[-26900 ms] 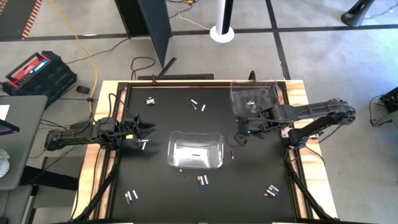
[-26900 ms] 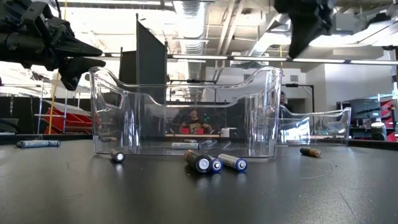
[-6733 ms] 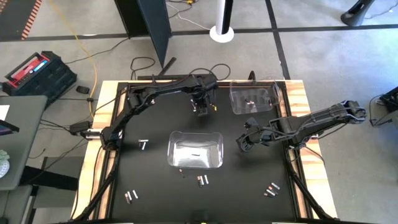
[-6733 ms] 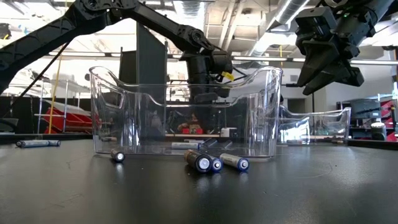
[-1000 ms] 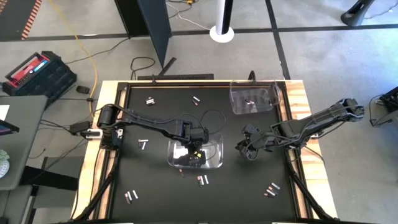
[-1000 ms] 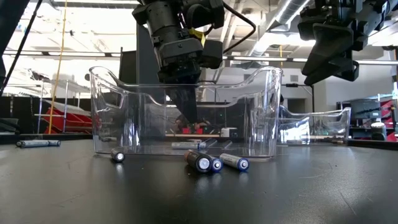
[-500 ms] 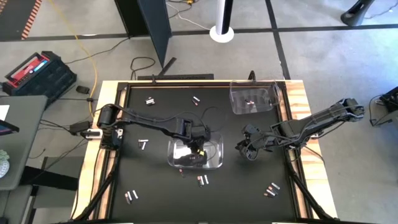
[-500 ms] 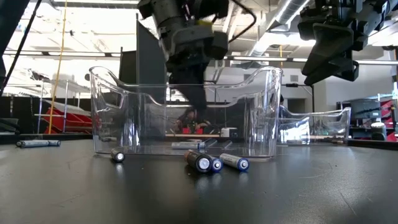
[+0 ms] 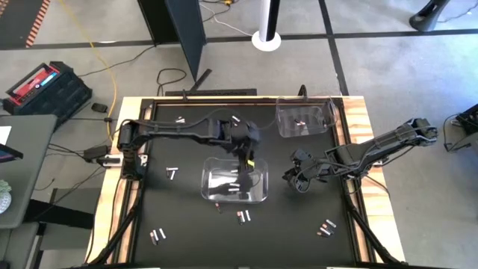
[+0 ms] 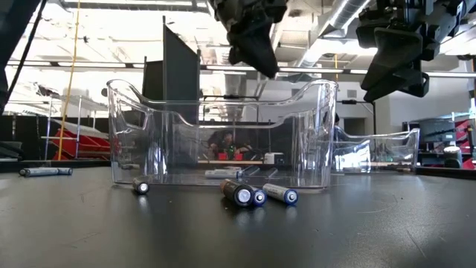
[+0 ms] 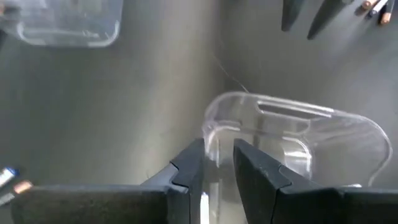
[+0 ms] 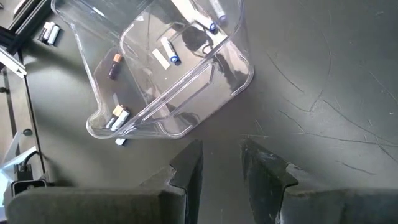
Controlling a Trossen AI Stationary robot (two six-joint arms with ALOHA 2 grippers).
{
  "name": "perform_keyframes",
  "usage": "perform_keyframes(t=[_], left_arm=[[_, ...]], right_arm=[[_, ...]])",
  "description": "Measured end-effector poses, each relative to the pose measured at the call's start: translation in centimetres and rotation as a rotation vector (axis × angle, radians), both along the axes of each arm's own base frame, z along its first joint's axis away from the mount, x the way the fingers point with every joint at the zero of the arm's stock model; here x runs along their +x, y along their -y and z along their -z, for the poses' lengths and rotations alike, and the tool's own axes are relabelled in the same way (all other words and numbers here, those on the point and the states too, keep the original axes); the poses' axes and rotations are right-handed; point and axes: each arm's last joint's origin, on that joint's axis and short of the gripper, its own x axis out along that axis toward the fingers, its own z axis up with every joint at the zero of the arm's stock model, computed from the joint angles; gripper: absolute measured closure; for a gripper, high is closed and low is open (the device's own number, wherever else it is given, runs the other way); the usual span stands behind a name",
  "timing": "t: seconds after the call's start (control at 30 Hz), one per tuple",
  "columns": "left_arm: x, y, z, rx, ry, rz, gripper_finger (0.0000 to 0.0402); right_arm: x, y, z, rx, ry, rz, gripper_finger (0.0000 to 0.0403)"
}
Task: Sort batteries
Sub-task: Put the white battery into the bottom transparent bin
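Batteries (image 10: pixel 256 195) lie flat, ends toward the low camera, before centre bin (image 9: pixel 236 181) | left gripper (image 9: pixel 244 169) above bin, jaws slightly parted, empty | right gripper (image 9: pixel 289 175) at bin's 3 o'clock, jaws apart, empty

The black table (image 9: pixel 187 224) carries two clear bins (image 9: pixel 236 181) and scattered batteries (image 9: pixel 243 217)

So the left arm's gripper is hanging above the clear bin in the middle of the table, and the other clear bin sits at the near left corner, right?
Not quite. The left gripper does hang above the middle bin, but the high view shows the other clear bin at the table's far right corner, not the near left one.
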Motion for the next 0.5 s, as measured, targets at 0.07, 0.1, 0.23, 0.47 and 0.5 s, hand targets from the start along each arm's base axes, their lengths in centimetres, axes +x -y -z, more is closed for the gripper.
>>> perform_keyframes(t=[0.07,0.1,0.23,0.47,0.5], left_arm=[[0.0,-0.5,-0.1,0.003,0.010,-0.013,0.0319],[0.1,-0.7,-0.2,0.002,0.015,-0.020,0.0317],[0.0,-1.4,-0.2,0.004,0.015,-0.036,0.0295],[0.3,-2.7,-0.6,0.080,0.069,-0.012,0.0230],[0.4,-3.0,-0.7,0.109,0.080,-0.015,0.0224]], right_arm=[[0.0,0.0,0.0,0.000,0.000,0.000,0.0275],[0.0,0.0,0.0,0.000,0.000,0.000,0.0275],[0.0,0.0,0.0,0.009,0.001,0.009,0.0275],[0.0,0.0,0.0,0.022,0.001,0.023,0.0275],[0.0,0.0,0.0,0.025,0.001,0.025,0.0275]])
